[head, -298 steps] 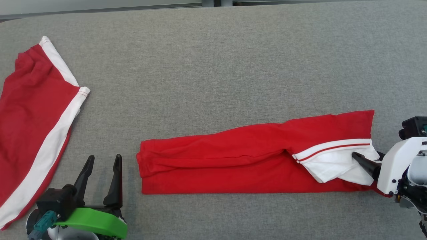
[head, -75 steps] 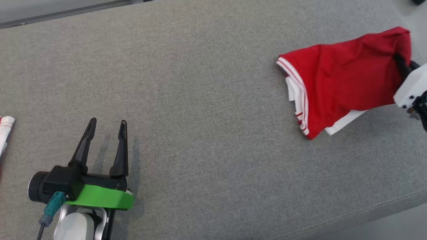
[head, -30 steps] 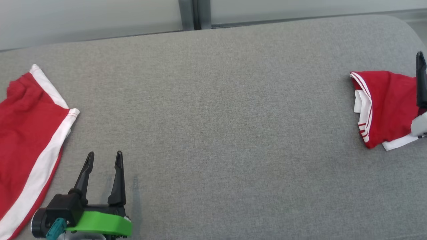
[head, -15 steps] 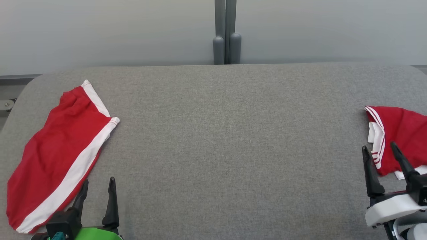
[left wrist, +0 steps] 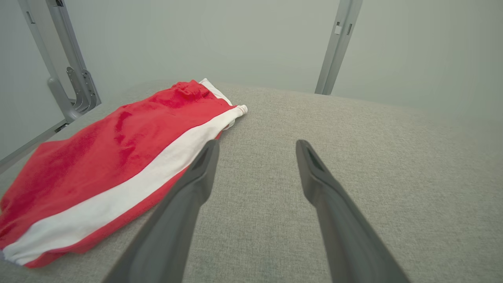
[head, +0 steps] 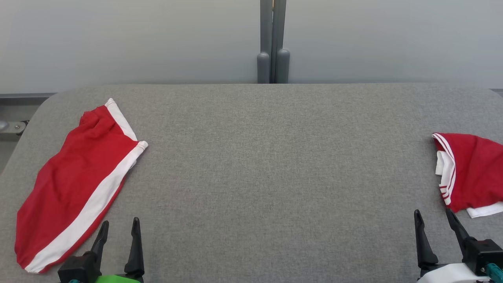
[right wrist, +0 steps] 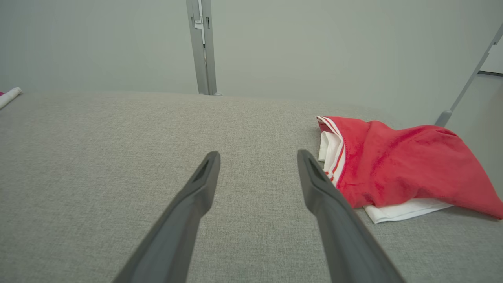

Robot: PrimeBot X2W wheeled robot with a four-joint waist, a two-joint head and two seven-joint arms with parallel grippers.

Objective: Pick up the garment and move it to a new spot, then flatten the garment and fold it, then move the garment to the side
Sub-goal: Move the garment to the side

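Right end effector [head: 432, 212] and left end effector [head: 120, 221] both parted, nothing held

Folded garment [head: 473, 173] lies at the far right of the surface [head: 267, 157]. It is a compact red bundle, its white, red-striped hem facing the middle and a white layer poking out underneath. It runs off the head view's right border, so I cannot tell how near the surface's edge it sits. I read that spot as the "side" the task asks for; parking it there frees the middle for work. My right end effector hangs just short of it, fingers spread, no cloth between them. In the right wrist view the bundle is just beside the right finger, not touching. I judge the last step done.

Well apart on the left lies a second red garment [head: 74, 177] with a white stripe, spread loosely and unfolded. My left end effector sits just beside its lower end, fingers spread, likewise empty. Grey post [head: 272, 47] stands behind the surface.
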